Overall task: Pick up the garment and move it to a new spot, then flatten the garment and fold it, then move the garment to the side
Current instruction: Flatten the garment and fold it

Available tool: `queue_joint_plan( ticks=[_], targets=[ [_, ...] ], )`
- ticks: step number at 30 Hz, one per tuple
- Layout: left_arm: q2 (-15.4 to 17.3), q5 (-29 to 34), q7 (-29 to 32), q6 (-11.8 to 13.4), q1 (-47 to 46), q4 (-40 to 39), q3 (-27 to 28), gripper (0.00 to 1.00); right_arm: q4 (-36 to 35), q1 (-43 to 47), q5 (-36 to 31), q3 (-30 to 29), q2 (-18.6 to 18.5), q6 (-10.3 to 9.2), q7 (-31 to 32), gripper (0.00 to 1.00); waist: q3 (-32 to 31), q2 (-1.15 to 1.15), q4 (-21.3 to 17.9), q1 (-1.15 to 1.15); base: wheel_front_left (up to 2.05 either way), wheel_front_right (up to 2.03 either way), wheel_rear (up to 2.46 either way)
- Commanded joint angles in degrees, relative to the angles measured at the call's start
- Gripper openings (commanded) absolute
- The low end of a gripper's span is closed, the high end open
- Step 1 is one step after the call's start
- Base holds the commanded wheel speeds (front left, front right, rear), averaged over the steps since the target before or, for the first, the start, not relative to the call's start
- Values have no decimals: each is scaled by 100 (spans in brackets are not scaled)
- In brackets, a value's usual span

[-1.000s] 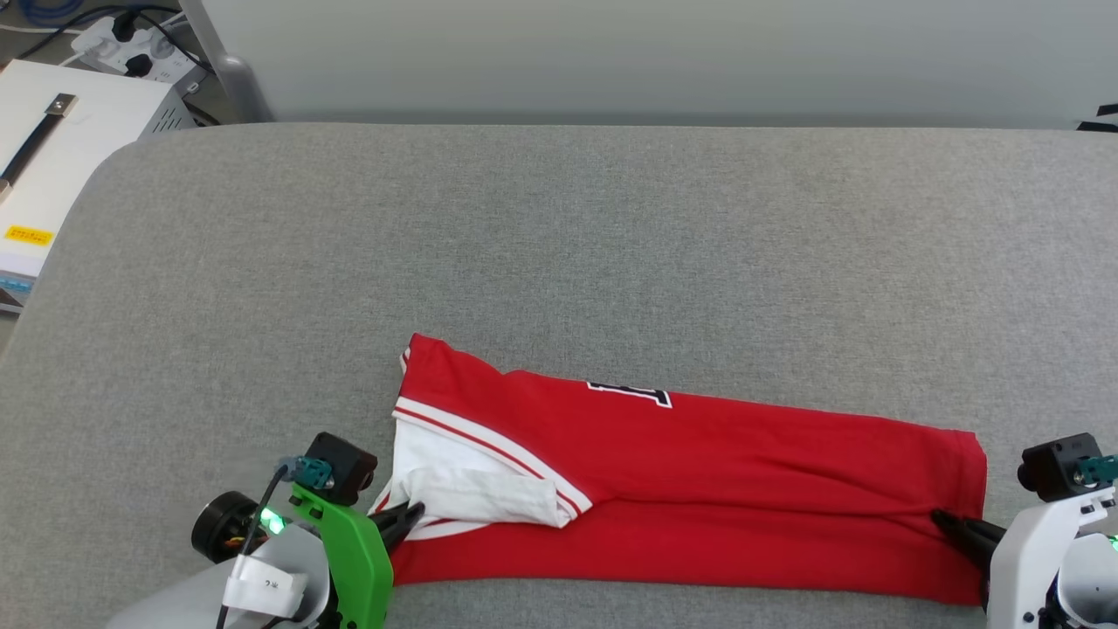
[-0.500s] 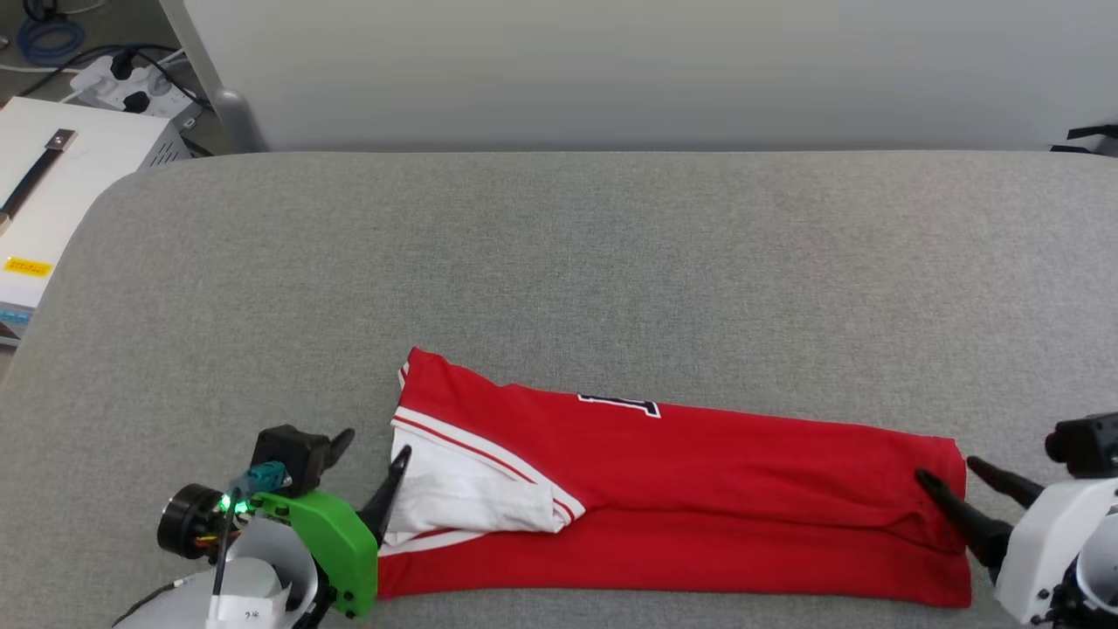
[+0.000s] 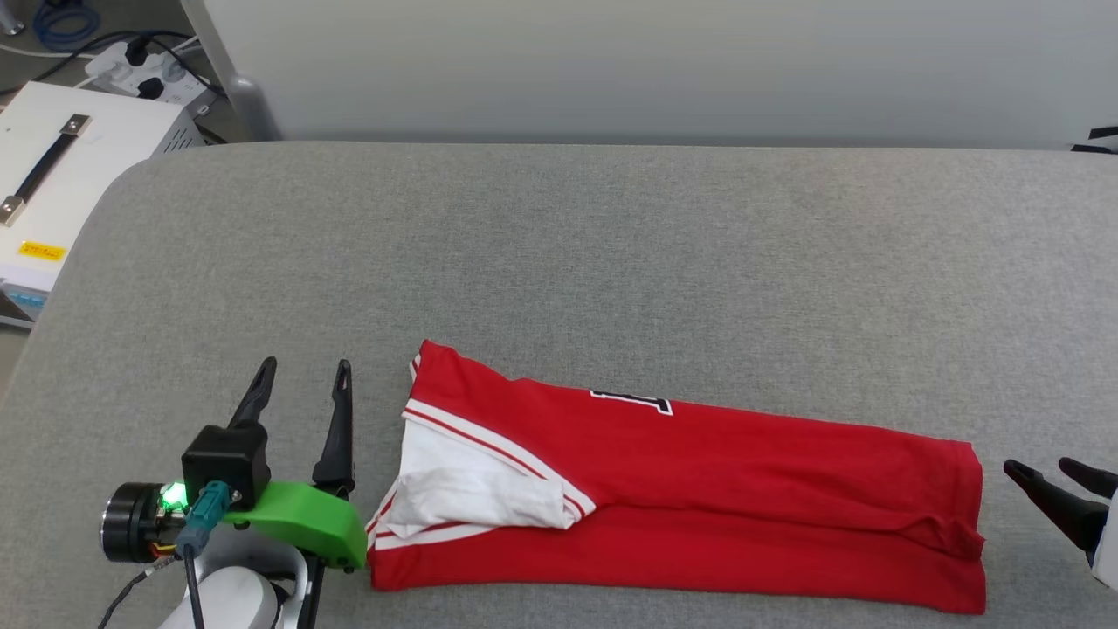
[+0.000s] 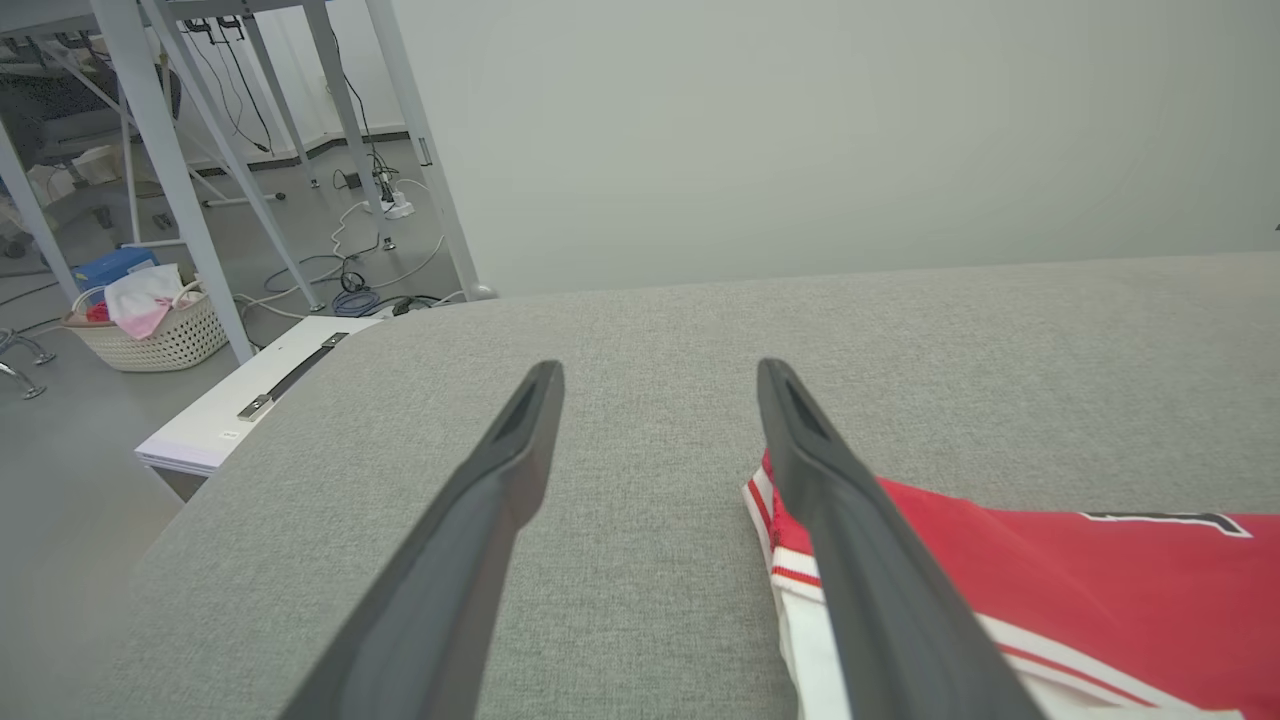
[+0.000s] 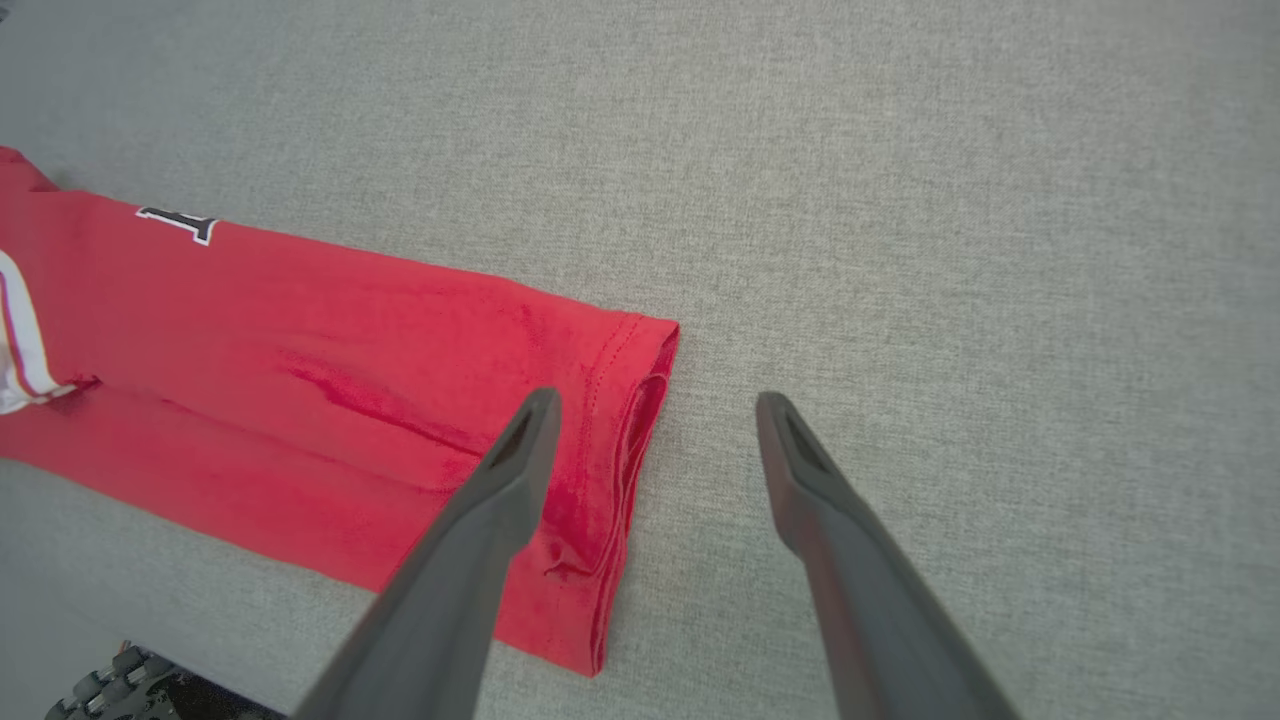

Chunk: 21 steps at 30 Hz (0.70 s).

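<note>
Nearest, the left gripper (image 3: 305,364) and right gripper (image 3: 1037,465) both stand open and empty, one just off each end of the shirt (image 3: 699,489). It lies folded in a long strip near the front edge of the grey pad (image 3: 559,262). A shallow pinch at either end could catch only the top layer and open the fold. The white sleeve (image 3: 472,494) looks loose and could slip out.

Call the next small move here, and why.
Probably lower the right gripper onto the hem end and close on it, ready to fold across. The garment lies as a long folded strip on the grey surface. The right gripper and the left gripper are open just off its ends, holding nothing.
</note>
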Motion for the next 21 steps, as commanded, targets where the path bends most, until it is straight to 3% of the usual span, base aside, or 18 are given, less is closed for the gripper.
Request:
queue_joint_plan(
  ticks=[1,8,15,21],
  targets=[
    [-150,220,-34,-37,201,-67,233,100,91,89,112,-22,15,-4,74,100,43,0,65,0,0,0,0],
    [-841,1254,-34,-331,741,-309,1286,100,464,55,339,89,208,-4,204,100,189,0,238,0,0,0,0],
    [-1507,1949,-34,-888,1009,-520,1988,100,860,-119,457,459,408,-4,229,100,383,0,378,0,0,0,0],
    [-1902,2576,-34,-976,1160,-556,2352,100,1088,-355,501,862,616,-4,152,100,477,0,451,0,0,0,0]
  ],
)
